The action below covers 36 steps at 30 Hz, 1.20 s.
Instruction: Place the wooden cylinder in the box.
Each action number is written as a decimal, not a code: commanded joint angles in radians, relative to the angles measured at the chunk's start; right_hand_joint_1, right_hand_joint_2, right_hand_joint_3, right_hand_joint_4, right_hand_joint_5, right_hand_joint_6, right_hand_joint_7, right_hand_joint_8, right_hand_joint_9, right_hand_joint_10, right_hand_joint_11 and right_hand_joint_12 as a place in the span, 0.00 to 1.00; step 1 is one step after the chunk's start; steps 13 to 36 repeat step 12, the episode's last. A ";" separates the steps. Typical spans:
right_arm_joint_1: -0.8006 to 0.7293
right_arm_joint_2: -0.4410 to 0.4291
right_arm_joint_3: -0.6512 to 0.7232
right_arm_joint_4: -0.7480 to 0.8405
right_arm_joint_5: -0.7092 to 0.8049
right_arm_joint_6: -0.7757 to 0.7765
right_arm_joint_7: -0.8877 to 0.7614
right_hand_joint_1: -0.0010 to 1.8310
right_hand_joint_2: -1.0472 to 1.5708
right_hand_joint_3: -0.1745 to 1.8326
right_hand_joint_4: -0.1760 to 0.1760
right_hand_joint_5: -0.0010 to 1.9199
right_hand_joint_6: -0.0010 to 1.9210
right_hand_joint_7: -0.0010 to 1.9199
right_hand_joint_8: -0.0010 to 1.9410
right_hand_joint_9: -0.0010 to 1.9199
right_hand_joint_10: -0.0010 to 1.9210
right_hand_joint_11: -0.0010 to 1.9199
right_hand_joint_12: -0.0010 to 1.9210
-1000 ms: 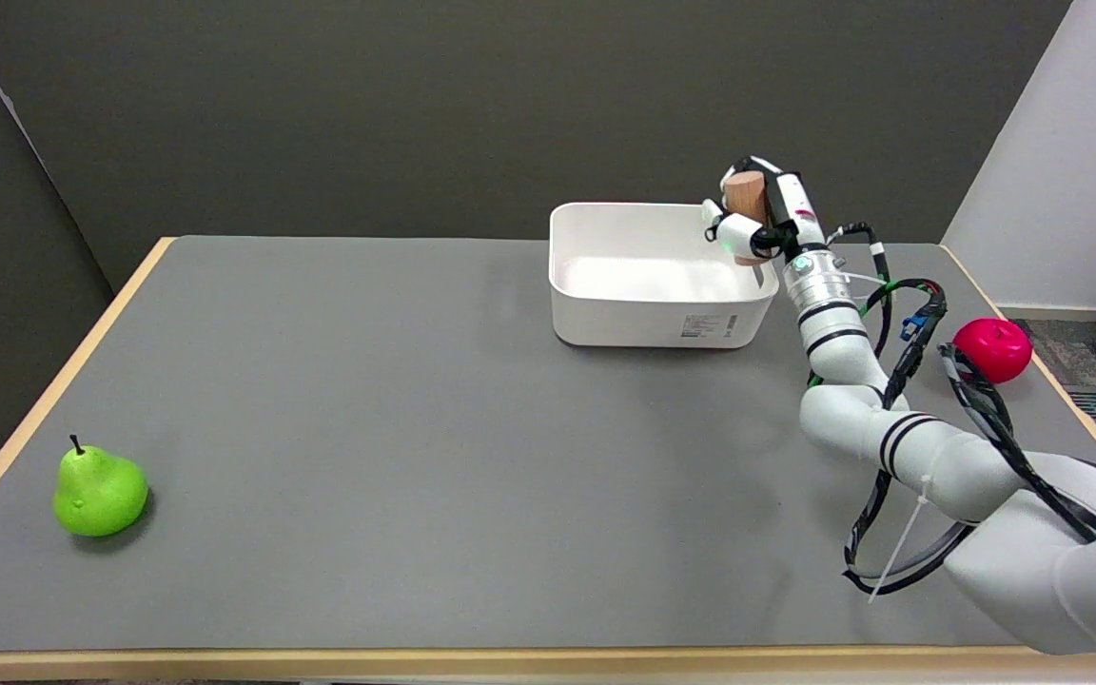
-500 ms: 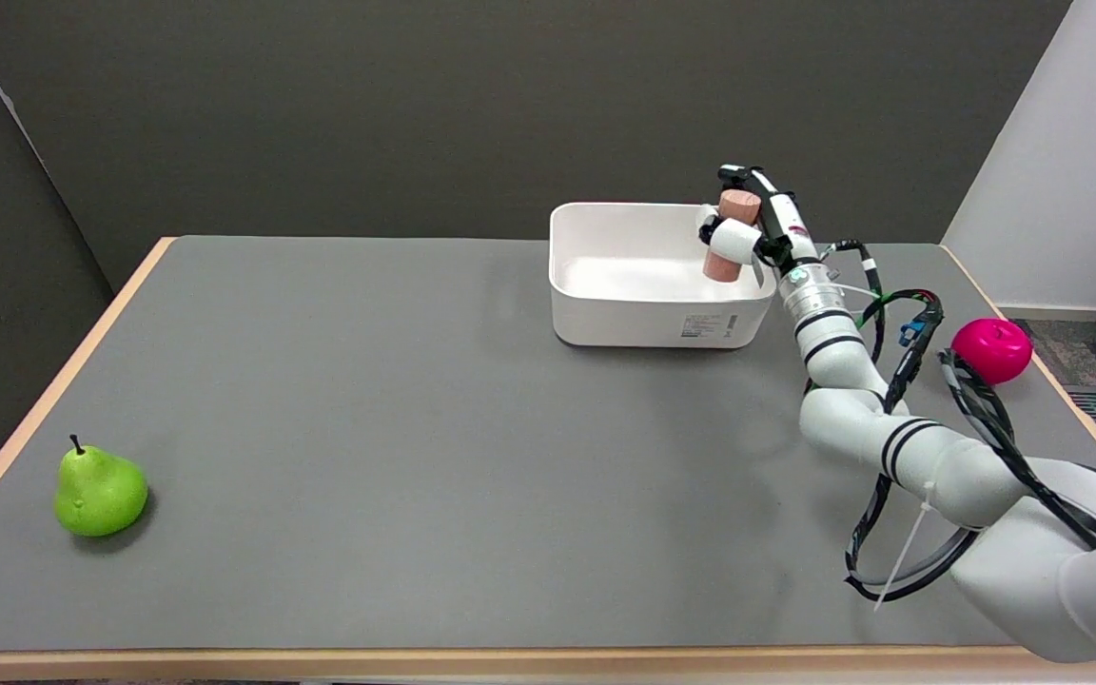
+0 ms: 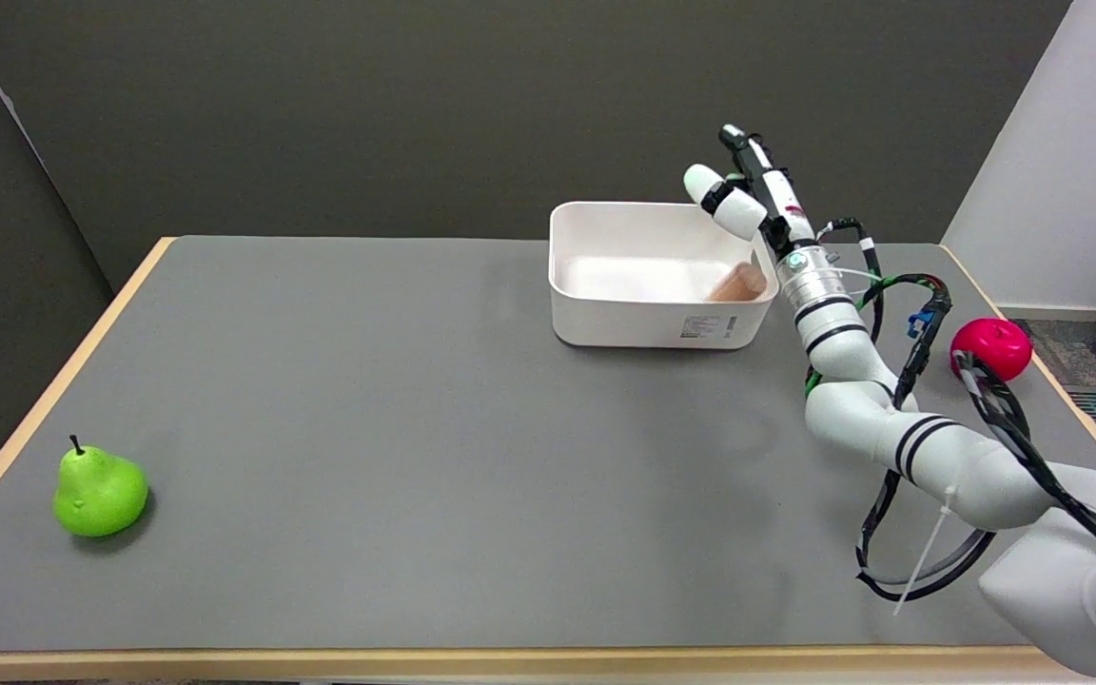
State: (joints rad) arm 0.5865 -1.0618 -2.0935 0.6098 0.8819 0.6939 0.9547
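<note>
The wooden cylinder lies tilted inside the white box, against its right wall, blurred. My right hand hangs above the box's right rim with its fingers spread and nothing in them. It does not touch the cylinder.
A green pear sits near the table's front left corner. A red apple lies at the right edge, behind my right arm's cables. The grey table runs wide between pear and box.
My right hand let go of the wooden cylinder, which dropped into the box. The hand then opened and rose a little above the rim.
</note>
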 commanded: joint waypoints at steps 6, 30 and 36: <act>-0.123 0.075 0.014 0.249 -0.027 0.081 0.004 0.24 0.62 0.44 0.56 0.00 0.00 0.00 0.00 0.00 0.00 0.00 0.13; -0.354 0.142 0.051 0.583 -0.027 0.277 0.006 0.23 0.62 0.45 0.54 0.00 0.00 0.00 0.00 0.00 0.00 0.00 0.13; -0.354 0.142 0.051 0.583 -0.027 0.277 0.006 0.23 0.62 0.45 0.54 0.00 0.00 0.00 0.00 0.00 0.00 0.00 0.13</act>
